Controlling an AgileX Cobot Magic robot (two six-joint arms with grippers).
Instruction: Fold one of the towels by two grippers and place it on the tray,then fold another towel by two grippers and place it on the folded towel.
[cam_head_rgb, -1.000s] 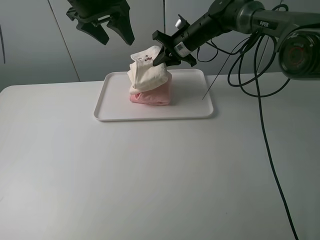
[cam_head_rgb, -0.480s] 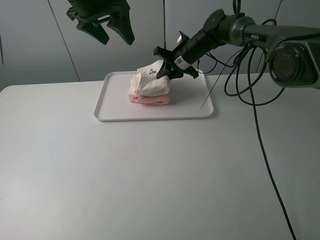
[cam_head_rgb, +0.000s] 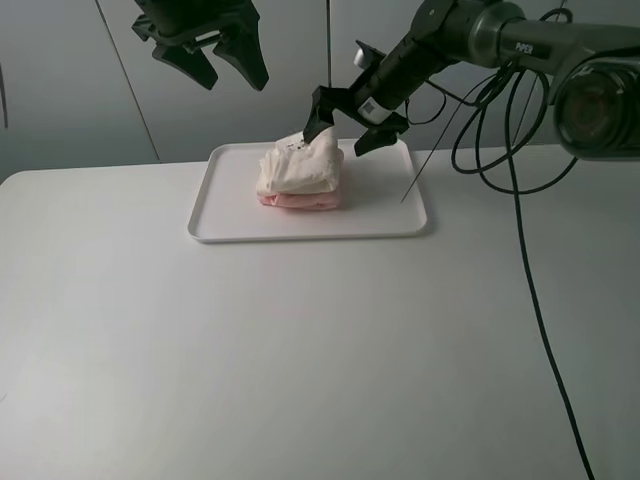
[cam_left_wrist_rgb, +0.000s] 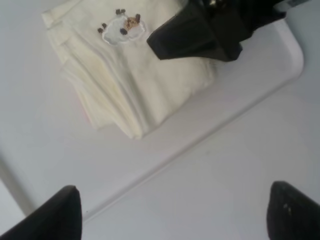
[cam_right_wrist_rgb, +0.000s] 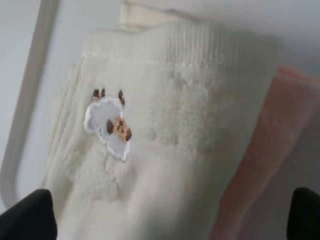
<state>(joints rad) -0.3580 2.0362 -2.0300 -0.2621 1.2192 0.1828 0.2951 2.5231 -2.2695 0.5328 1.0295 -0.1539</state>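
The cream-white towel (cam_head_rgb: 297, 168), folded into a thick bundle, is shown stacked directly on the pink towel (cam_head_rgb: 300, 200), whose edge is visible beneath it along the near side. A small embroidered sheep patch (cam_right_wrist_rgb: 109, 126) is seen on the upper face of the cream-white towel. Both towels are carried by the white tray (cam_head_rgb: 230, 222), in its middle part toward the far rim; the tray is set on the far half of the white tabletop (cam_head_rgb: 300, 360).

The right gripper (cam_head_rgb: 352, 122) is held just above the far right corner of the stack, with its fingers (cam_head_rgb: 322, 110) spread wide to either side and nothing pinched between them; in the right wrist view only the two dark tips are seen at the frame corners, the towels lying between and below them. Whether a finger touches the cloth cannot be told.

The left gripper (cam_head_rgb: 228, 66) is raised well above the far left corner of the tray, apart from the towels, with its fingers (cam_head_rgb: 251, 62) likewise spread and empty. Black cables (cam_head_rgb: 520, 200) are draped from the right arm over the right side of the tabletop.
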